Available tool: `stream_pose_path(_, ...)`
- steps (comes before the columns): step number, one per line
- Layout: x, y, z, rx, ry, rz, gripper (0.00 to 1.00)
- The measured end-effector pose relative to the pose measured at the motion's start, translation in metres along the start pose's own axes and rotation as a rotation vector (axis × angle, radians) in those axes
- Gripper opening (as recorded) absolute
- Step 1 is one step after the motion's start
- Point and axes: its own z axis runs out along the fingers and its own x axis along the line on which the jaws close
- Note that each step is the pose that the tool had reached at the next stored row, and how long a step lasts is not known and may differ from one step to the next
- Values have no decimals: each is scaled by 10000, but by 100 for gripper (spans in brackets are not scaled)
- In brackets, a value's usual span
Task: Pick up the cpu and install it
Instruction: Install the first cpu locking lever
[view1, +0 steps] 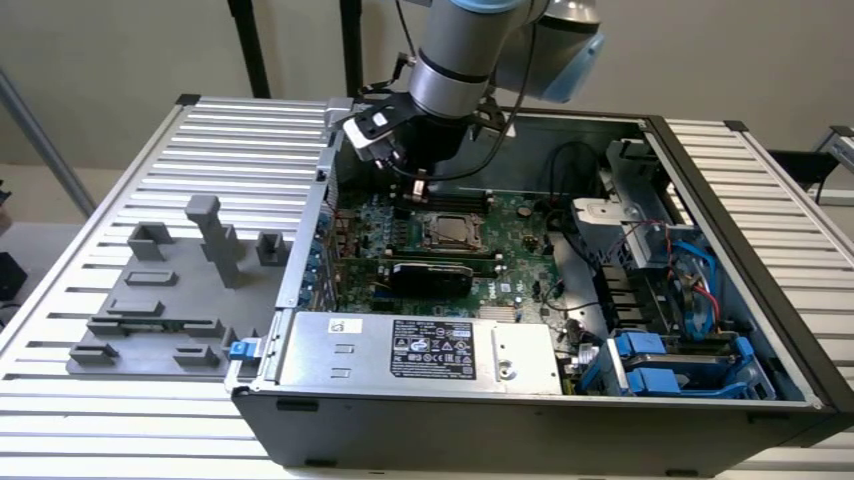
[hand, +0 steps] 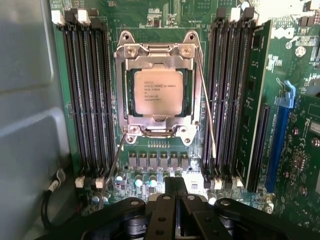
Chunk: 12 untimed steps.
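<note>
The cpu (hand: 157, 92), a flat square chip with a silvery printed top, lies seated in the motherboard socket with the metal retention frame (hand: 159, 50) around it. In the exterior view the cpu (view1: 447, 228) sits in the middle of the green board inside the open computer case. My gripper (view1: 418, 190) hangs just above the board, slightly behind the socket. From the wrist, my gripper (hand: 175, 184) is shut with its black fingertips pressed together and nothing between them, a short way from the socket's edge.
Rows of black memory slots (hand: 87, 95) flank the socket on both sides. A silver labelled power-supply box (view1: 420, 348) fills the case front, blue drive cages (view1: 674, 365) the exterior view's right. A grey fixture tray (view1: 160, 300) lies outside the case wall (view1: 304, 250).
</note>
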Motion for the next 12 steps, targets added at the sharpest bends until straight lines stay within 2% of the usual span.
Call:
stream_pose_path(6, -3, -104, 24, -4, 44, 176, 11)
stream_pose_path(10, -3, -118, 26, -12, 143, 595, 11)
stream_pose_path(12, -3, -118, 27, -18, 211, 863, 11)
